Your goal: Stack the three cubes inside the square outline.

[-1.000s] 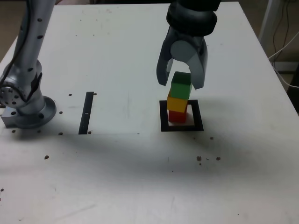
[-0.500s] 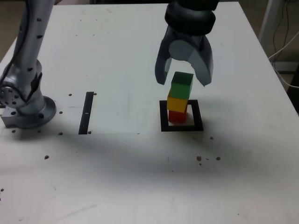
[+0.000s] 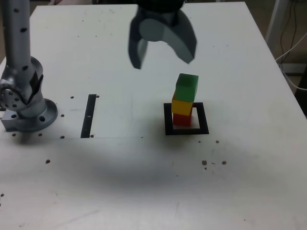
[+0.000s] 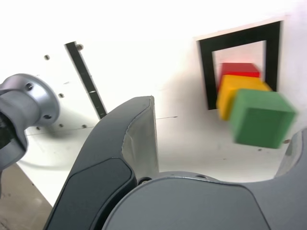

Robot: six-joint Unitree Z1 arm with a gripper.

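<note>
Lifted clear since the earlier frames, the gripper (image 3: 162, 49) has gone up and toward the exterior view's left, jaws spread wide and holding nothing. Right of the table's middle lies the outline (image 3: 186, 131); inside it stands the stack: red cube (image 3: 182, 120), yellow cube (image 3: 183, 106), green cube (image 3: 186, 87) on top, perhaps slightly offset. Stacking looks done; only a careful retreat remains.

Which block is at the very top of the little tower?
On the white table, find the black square outline toward the exterior view's right. A small tower stands inside it, and the top block is the green cube, above the yellow cube and the red cube.
</note>
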